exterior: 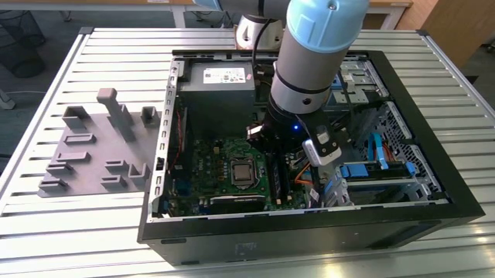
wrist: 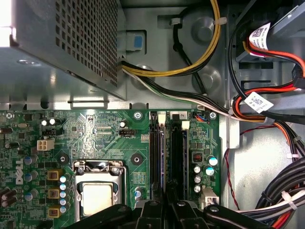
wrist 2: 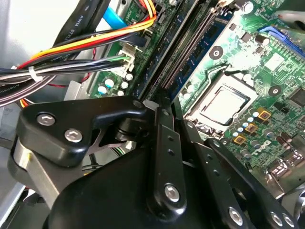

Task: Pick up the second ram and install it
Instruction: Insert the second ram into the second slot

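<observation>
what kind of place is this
Likely a robotics lab or assembly test bench: an open computer case lies on a slatted metal table, beside a gray fixture plate, and a robot arm reaches in.

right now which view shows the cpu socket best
The second wrist view: the cpu socket is whole and close. In the first wrist view the socket is partly covered; in the exterior view the socket is small.

A robotics lab or workshop: an open desktop computer case lies on a slatted aluminium worktable, with a gray fixture plate at its 9 o'clock.
</observation>
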